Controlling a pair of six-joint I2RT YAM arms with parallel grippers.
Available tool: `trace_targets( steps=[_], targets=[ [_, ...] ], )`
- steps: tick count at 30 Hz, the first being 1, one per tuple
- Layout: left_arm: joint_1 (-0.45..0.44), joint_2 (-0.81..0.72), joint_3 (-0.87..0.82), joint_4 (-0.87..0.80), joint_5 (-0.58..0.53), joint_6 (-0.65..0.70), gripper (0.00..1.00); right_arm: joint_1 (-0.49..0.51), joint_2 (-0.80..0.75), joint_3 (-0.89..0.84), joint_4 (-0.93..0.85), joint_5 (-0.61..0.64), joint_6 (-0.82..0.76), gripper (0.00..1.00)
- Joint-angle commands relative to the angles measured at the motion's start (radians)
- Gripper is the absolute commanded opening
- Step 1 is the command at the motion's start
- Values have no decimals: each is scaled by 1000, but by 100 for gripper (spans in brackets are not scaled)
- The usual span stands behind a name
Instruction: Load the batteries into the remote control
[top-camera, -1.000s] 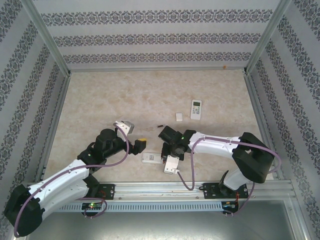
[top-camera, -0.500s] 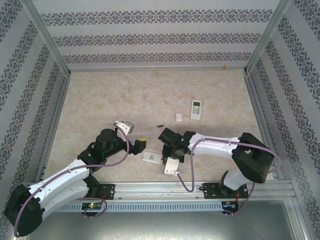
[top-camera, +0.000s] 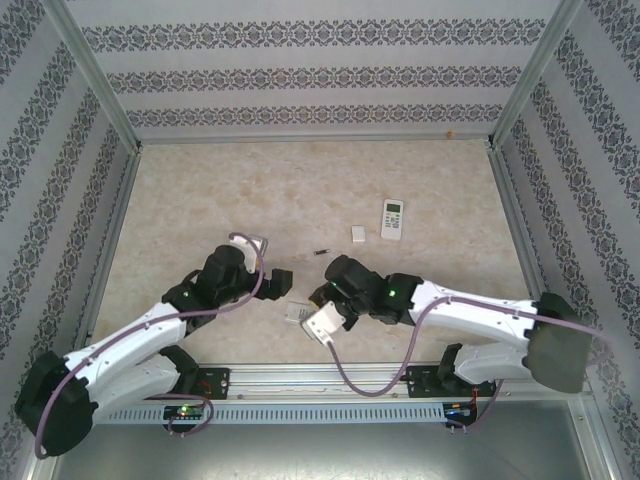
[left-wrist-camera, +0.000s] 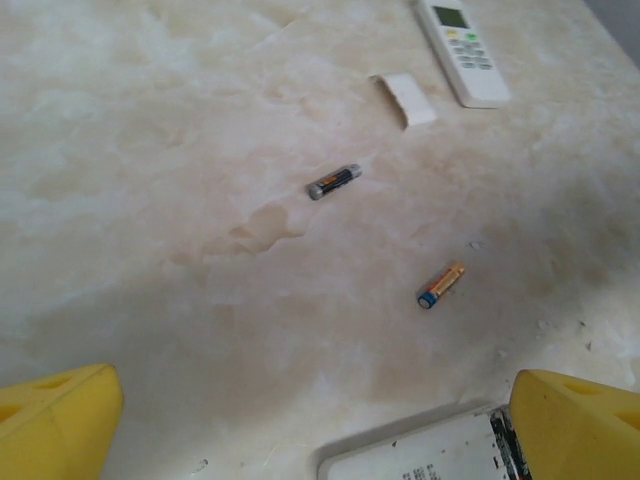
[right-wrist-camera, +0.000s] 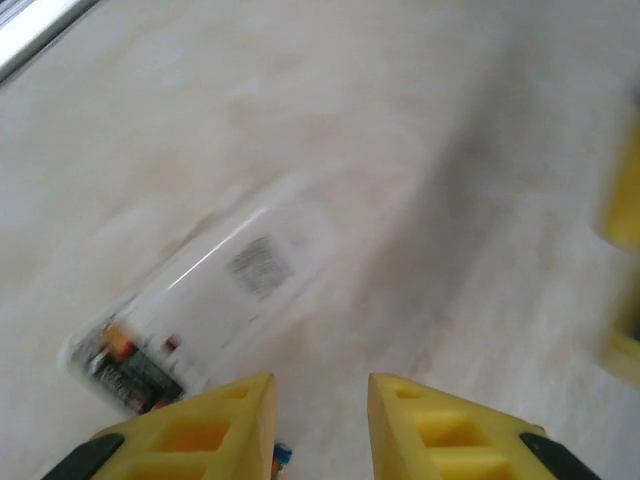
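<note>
Two batteries (left-wrist-camera: 333, 182) lie loose on the table (left-wrist-camera: 150, 200), beyond the left pincer (left-wrist-camera: 315, 410), which gapes wide and empty. The dark battery (left-wrist-camera: 333, 182) sits mid-view, its long axis running 8 to 2 o'clock. The orange battery (left-wrist-camera: 441, 285), at its 4 o'clock, lies much the same way, blue end toward 8. Each looks light, stiff, smooth and apt to roll, so a pinch across mid-barrel seems best. The remote (right-wrist-camera: 240, 280) lies back-up at 10 o'clock of the right pincer (right-wrist-camera: 320, 400), jaws slightly parted on nothing. Its bay (right-wrist-camera: 125, 365), though blurred, seems to hold cells.
</note>
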Motion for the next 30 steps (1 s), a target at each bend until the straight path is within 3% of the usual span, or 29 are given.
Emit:
trace_targets(
  steps=[1, 3, 4, 6, 10, 17, 30],
  targets=[
    [17, 100, 90, -188, 47, -98, 96, 19, -36, 44, 139, 372, 1115, 26],
    [24, 176, 124, -200, 116, -113, 92, -21, -28, 91, -49, 430, 1691, 25],
    [27, 212, 141, -206, 157, -121, 90, -53, -20, 94, -107, 336, 1899, 23],
    [29, 271, 171, -227, 222, -129, 86, -76, -19, 41, -70, 190, 2137, 18],
    [30, 369, 225, -291, 307, -111, 78, -59, -21, -33, -110, 137, 2419, 12],
    [29, 489, 240, -306, 380, -112, 76, -45, 70, -38, -165, 97, 2424, 16],
    [29, 530, 201, -265, 438, -139, 66, -20, 202, -29, -141, 82, 2441, 17]
  ],
)
